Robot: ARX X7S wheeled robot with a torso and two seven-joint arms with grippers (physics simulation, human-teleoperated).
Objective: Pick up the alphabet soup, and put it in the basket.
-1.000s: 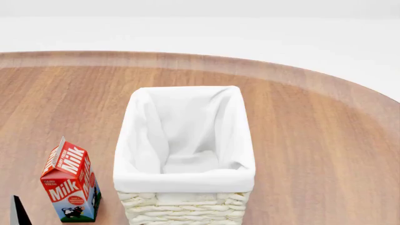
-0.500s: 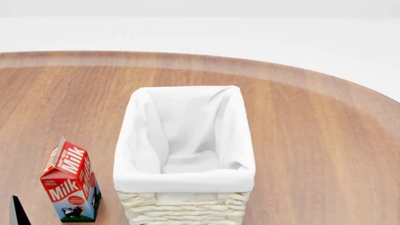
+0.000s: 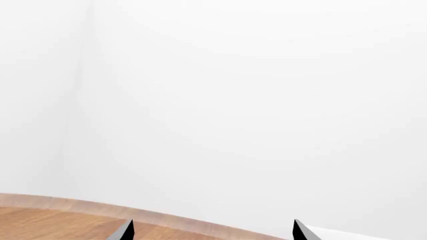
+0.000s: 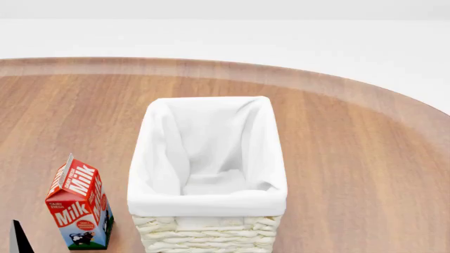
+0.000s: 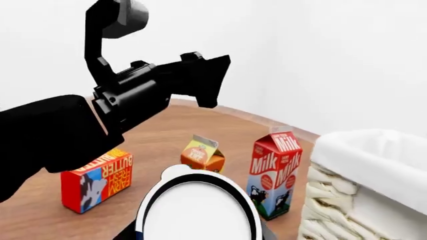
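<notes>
The alphabet soup (image 5: 197, 207) fills the near part of the right wrist view: a silver-white top with a dark rim and a sliver of blue label. My right gripper (image 5: 197, 236) is shut on it, its fingers barely showing at both sides. The can is out of the head view. The basket (image 4: 211, 203), cream wicker with a white liner, stands at the table's middle; it also shows in the right wrist view (image 5: 373, 165), beside the can. My left gripper (image 3: 212, 232) is open and empty, facing the table's far edge; one fingertip (image 4: 20, 238) shows in the head view.
A red milk carton (image 4: 79, 205) stands left of the basket and shows in the right wrist view too (image 5: 275, 172). A small orange carton (image 5: 203, 155) and a red-and-blue butter box (image 5: 99, 179) stand beyond. My black left arm (image 5: 133, 100) stretches above them.
</notes>
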